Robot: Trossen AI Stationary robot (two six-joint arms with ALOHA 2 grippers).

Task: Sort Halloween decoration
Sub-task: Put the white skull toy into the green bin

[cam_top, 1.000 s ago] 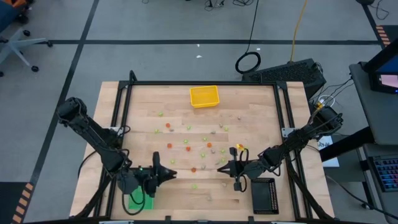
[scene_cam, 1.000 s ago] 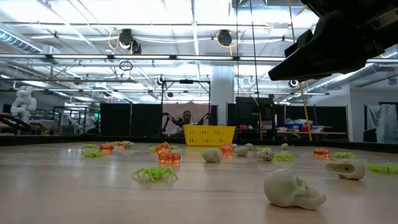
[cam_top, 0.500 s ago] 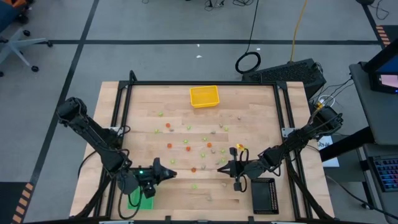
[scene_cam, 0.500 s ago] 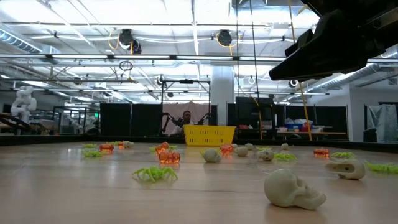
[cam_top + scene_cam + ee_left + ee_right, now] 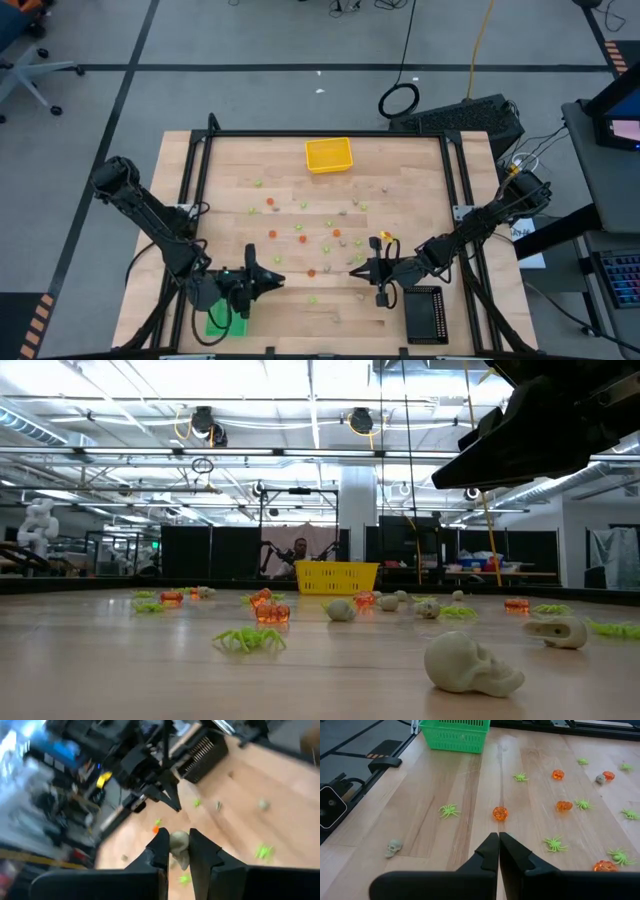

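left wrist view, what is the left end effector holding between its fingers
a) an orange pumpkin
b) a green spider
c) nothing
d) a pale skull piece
d: in the left wrist view the left end effector is shut on a pale beige-grey skull pinched between its two dark fingers, above the wooden table.

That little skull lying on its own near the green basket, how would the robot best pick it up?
Probably from straight above. The skull lies flat on bare table, clear of the green spider and the green basket. One finger on each side of its rounded crown looks safest; the jaw end narrows and might slip. The right gripper is shut and empty.
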